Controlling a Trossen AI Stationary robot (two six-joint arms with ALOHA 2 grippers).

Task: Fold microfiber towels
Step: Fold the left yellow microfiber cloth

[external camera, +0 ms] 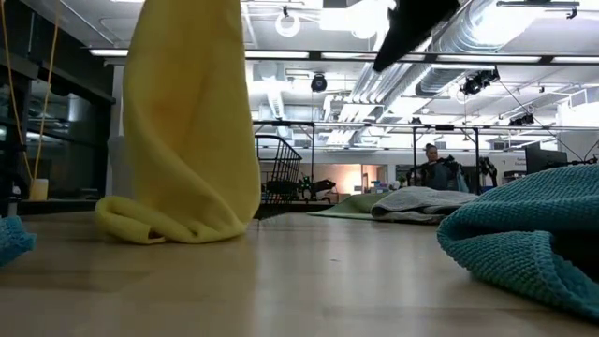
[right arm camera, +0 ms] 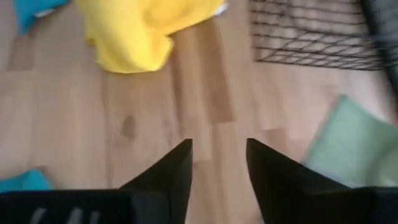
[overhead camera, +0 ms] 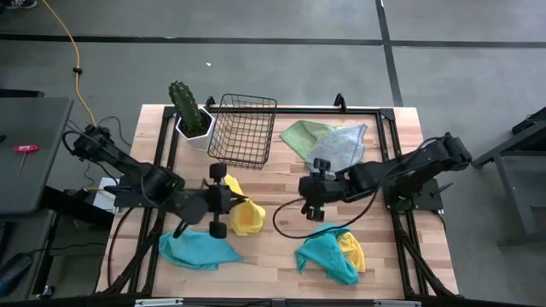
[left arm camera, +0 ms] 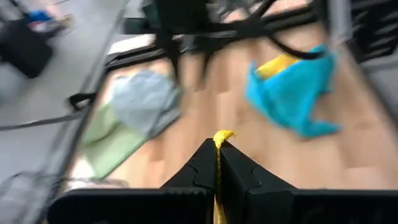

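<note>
My left gripper (overhead camera: 229, 198) is shut on a yellow towel (overhead camera: 245, 215) near the table's middle, left of centre. The towel hangs in the low view (external camera: 187, 122) with its lower end bunched on the table. My right gripper (overhead camera: 309, 198) is open and empty above bare wood at the table's middle. A teal towel (overhead camera: 198, 250) lies near the front left. A teal towel (overhead camera: 326, 254) lies over a yellow one (overhead camera: 351, 249) at the front right. A light green towel (overhead camera: 303, 135) and a grey towel (overhead camera: 339, 147) lie at the far right. My left gripper pinches a thin edge or fold of the yellow towel (left arm camera: 220, 138) between its two fingers; a small tip sticks out past the fingertips. The towel hangs below the fingers, and its lower end (external camera: 159, 225) rests bunched on the table.
A black wire basket (overhead camera: 245, 130) stands at the far middle, with a potted cactus (overhead camera: 189, 111) to its left. A black cable (overhead camera: 290, 223) loops above the wood by the right arm. Bare wood lies between the two grippers.
</note>
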